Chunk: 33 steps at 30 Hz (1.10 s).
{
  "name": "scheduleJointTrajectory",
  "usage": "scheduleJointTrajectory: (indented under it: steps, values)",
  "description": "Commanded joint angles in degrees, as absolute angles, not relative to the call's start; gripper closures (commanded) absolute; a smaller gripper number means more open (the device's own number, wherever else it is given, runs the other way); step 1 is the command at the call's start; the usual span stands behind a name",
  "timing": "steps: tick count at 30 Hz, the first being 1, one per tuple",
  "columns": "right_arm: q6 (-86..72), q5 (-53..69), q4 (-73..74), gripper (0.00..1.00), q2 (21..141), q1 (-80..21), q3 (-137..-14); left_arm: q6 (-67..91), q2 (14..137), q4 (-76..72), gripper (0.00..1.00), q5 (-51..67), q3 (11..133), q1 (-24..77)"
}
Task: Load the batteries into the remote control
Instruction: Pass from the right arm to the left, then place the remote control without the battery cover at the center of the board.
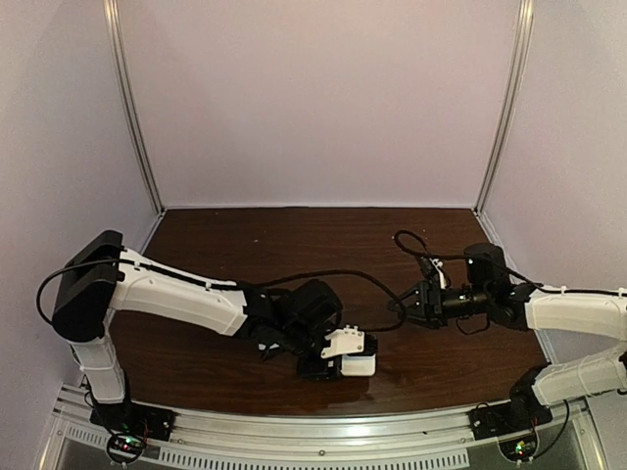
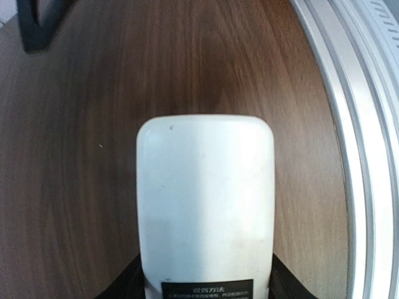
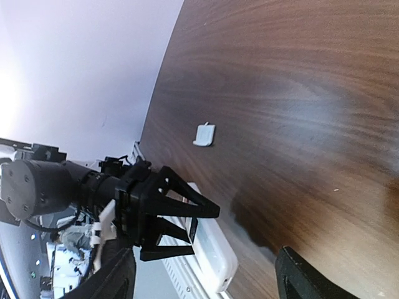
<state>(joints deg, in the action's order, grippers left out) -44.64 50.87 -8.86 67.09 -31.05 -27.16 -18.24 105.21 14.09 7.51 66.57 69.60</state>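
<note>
The remote control (image 2: 204, 199) shows its plain white back with a black label strip at the near end. My left gripper (image 2: 206, 291) is shut on its two long sides, with black fingers (image 2: 124, 288) against each edge. It is held low over the table near the front rail (image 1: 360, 366). From the right wrist view the left gripper's black fingers (image 3: 181, 205) clamp the remote control (image 3: 215, 255). My right gripper (image 1: 405, 302) hovers to the right of it, open and empty, its fingers (image 3: 299, 277) spread wide. The batteries are out of view.
A small loose white cover piece (image 3: 204, 134) lies on the dark wooden table (image 1: 294, 245). The metal front rail (image 2: 368, 124) runs close beside the remote. Pale walls enclose the table at the back and sides.
</note>
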Motion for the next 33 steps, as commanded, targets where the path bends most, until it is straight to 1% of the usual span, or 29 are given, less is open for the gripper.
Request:
scheduleJointTrajectory:
  steps: [1, 5, 9, 11, 13, 15, 20, 23, 25, 27, 31, 33]
  values:
    - [-40.69, 45.63, -0.41, 0.22, 62.36, -25.58, -26.49, -14.17, 110.03, 19.64, 0.55, 9.86, 70.26, 69.56]
    - [-40.82, 45.55, 1.78, 0.21, 58.19, -21.66, -24.57, -11.96, 114.59, 24.86, 0.53, 9.14, 74.95, 69.35]
    - [-40.23, 46.16, 3.16, 0.21, 56.07, -20.88, -24.38, -10.68, 116.83, 26.55, 0.48, 9.34, 77.1, 69.0]
    - [-39.98, 46.46, 3.7, 0.21, 55.83, -20.75, -24.56, -10.26, 117.37, 26.66, 0.44, 10.07, 77.44, 68.74]
    - [-39.33, 46.49, 4.47, 0.21, 55.6, -20.67, -24.81, -9.93, 118.02, 27.03, 0.36, 10.32, 77.89, 68.55]
    - [-39.07, 46.49, 4.9, 0.21, 55.38, -20.58, -25.12, -9.55, 118.49, 27.38, 0.3, 10.13, 78.28, 68.26]
    - [-38.73, 46.85, 5.1, 0.21, 55.24, -20.58, -25.52, -9.06, 118.75, 28.3, 0.21, 8.56, 79.6, 68.02]
    - [-38.02, 47.02, 5.34, 0.21, 55.05, -20.61, -26.06, -8.21, 114.94, 29.03, 0.21, 7.2, 79.68, 67.32]
    - [-37.31, 47.38, 5.37, 0.22, 54.93, -20.57, -26.29, -6.48, 109.93, 27.98, 0.23, 8.04, 77.68, 65.6]
    - [-36.86, 47.67, 4.88, 0.22, 54.87, -20.61, -26.5, -4.75, 104.82, 27.45, 0.26, 7.93, 74.12, 63.58]
    - [-37.08, 48.11, 2.82, 0.22, 55.21, -20.59, -26.45, -2.26, 97.64, 30.46, 0.35, 5.63, 67.68, 59.96]
    - [-37.13, 48.29, 1.99, 0.22, 55.74, -20.58, -26.46, -1.67, 95.56, 31.93, 0.37, 4.83, 64.26, 58.4]
